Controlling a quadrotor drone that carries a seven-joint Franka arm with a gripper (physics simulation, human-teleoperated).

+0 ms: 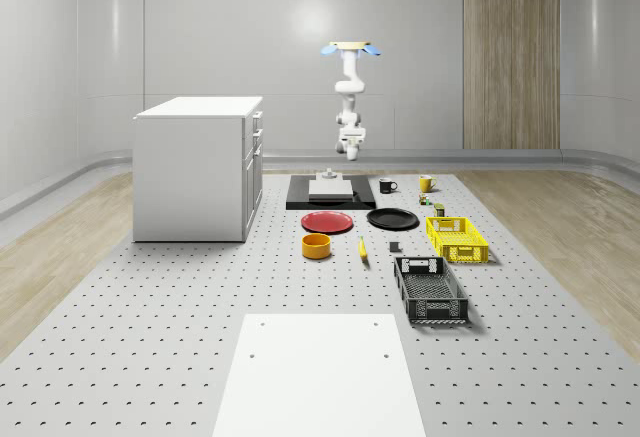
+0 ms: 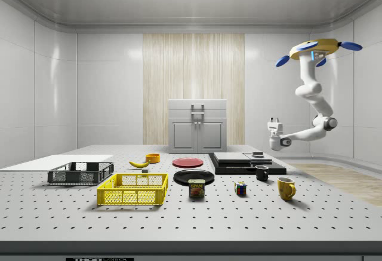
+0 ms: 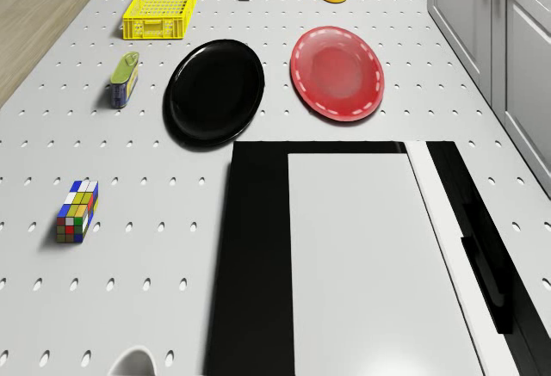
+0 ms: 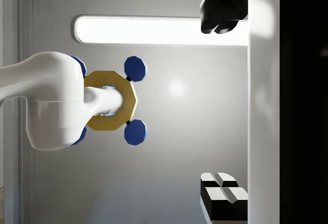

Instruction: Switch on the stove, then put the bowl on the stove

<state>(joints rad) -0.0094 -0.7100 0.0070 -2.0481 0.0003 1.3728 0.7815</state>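
A red plate [image 1: 328, 222] and a black plate [image 1: 392, 219] lie side by side on the perforated table [image 1: 150, 307]. A yellow crate [image 1: 457, 238] sits near a black crate [image 1: 430, 290]. A white cabinet [image 1: 200, 167] stands at the whole-scene view's left.

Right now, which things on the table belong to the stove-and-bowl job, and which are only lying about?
For the job:
- stove, with the drone hovering behind it and the hand held above it
- orange bowl

Lying about:
- red plate
- black plate
- yellow crate
- black crate
- banana
- puzzle cube
- Spam can
- two mugs
- cabinet
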